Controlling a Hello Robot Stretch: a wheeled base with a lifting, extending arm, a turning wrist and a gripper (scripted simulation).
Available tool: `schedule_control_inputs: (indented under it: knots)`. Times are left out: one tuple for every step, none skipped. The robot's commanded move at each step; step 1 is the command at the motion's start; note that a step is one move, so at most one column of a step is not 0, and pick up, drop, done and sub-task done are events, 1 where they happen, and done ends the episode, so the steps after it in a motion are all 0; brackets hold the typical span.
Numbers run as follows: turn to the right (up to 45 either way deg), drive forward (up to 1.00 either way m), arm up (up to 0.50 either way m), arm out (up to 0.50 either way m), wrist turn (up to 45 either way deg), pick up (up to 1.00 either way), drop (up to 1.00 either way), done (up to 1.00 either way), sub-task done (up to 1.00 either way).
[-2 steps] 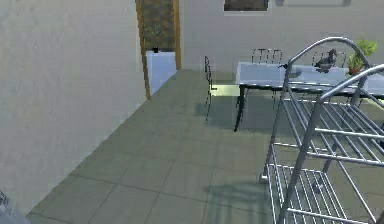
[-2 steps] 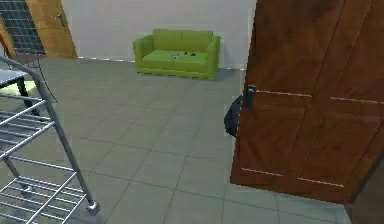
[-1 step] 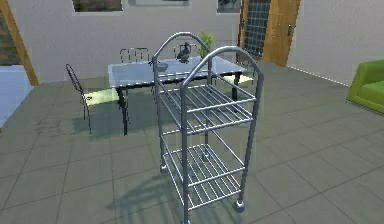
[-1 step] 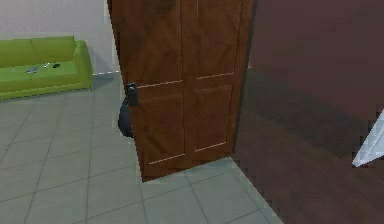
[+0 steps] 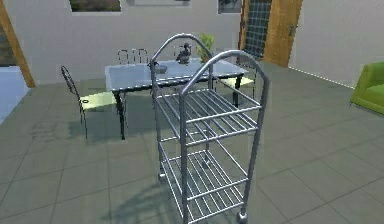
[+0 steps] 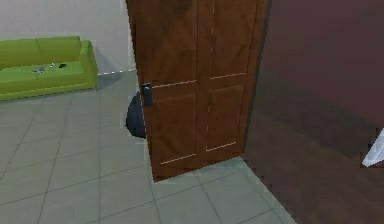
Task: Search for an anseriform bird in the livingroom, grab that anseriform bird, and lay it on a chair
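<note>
While a wire trolley (image 5: 205, 140) stands at the centre foreground of the forward view, I see the table (image 5: 130, 76) behind it, upper middle, with a chair (image 5: 95, 98) at its left end. A small dark thing (image 5: 183, 52) sits on the table; whether it is the bird I cannot tell. How the jaws stand I cannot tell. In the arm side view a brown door (image 6: 200, 80) stands at centre, a green sofa (image 6: 45, 65) upper left.

We've got a chair (image 5: 84, 97) at the left end of the table (image 5: 135, 78), upright on thin dark wire legs, pale yellow-green seat turned in toward the tabletop; a second chair (image 5: 131, 56) stands behind the far side, its dark looped back rising above the tabletop.
</note>
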Motion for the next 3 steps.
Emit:
schedule_control_inputs:
  knots:
    - [-45.0, 0.0, 0.0, 0.0, 0.0, 0.0, 0.0, 0.0, 0.0]
    - [-6.0, 0.0, 0.0, 0.0, 0.0, 0.0, 0.0, 0.0, 0.0]
    - [0.0, 0.7, 0.0, 0.0, 0.0, 0.0, 0.0, 0.0, 0.0]
